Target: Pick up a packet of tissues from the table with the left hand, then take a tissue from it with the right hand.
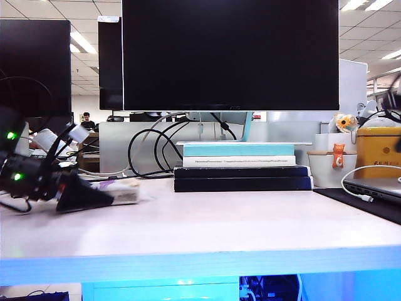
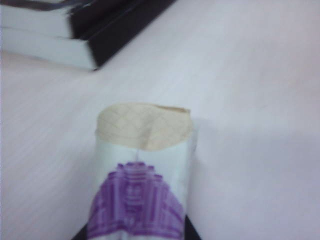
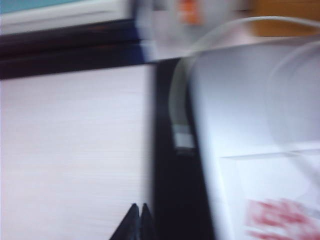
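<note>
Exterior view: left hand (image 1: 94,197) low at nine o'clock, dark fingers around the packet of tissues (image 1: 120,191) lying on the pale counter (image 1: 219,226); stacked books (image 1: 241,166) at centre below a monitor (image 1: 230,55). Left wrist view: packet (image 2: 140,185) between dark fingertips (image 2: 192,231), beige tissue (image 2: 144,126) showing at its open end, grip tightness unclear. Right wrist view, blurred: right hand (image 3: 137,222) at six o'clock, thin fingers pressed together, empty, above counter beside a dark mat (image 3: 177,180) and white cable plug (image 3: 183,136).
</note>
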You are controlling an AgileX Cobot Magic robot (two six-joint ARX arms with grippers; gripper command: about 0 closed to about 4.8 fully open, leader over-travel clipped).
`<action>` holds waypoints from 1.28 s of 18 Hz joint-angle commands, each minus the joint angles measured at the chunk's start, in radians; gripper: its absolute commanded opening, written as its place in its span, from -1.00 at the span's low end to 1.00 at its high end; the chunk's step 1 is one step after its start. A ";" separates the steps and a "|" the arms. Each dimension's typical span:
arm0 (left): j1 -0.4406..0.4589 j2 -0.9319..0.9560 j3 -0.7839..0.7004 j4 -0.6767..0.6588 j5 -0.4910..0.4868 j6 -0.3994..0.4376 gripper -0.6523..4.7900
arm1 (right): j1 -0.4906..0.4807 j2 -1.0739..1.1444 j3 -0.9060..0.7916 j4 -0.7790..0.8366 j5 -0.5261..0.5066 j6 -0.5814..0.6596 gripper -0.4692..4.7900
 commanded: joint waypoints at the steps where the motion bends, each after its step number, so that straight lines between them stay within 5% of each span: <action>1: -0.038 -0.081 0.000 -0.006 0.042 -0.033 -0.21 | 0.002 -0.002 0.005 0.101 -0.200 0.085 -0.84; 7: -0.171 -0.219 0.000 -0.172 0.085 -0.060 -0.21 | 0.001 -0.002 0.006 0.235 -0.581 0.386 -0.79; 9: -0.227 -0.267 0.000 -0.190 0.104 -0.060 -0.22 | 0.001 -0.002 0.006 0.302 -0.693 0.490 -0.42; 11: -0.291 -0.317 0.000 -0.192 0.103 -0.091 -0.22 | 0.001 -0.002 0.006 0.361 -0.774 0.582 -0.39; 17: -0.500 -0.366 0.000 -0.197 0.015 -0.131 -0.22 | 0.002 -0.002 0.006 0.479 -0.884 0.808 -0.39; 23: -0.622 -0.366 0.000 -0.169 -0.061 -0.131 -0.22 | 0.003 -0.002 0.005 0.478 -1.015 0.874 -0.38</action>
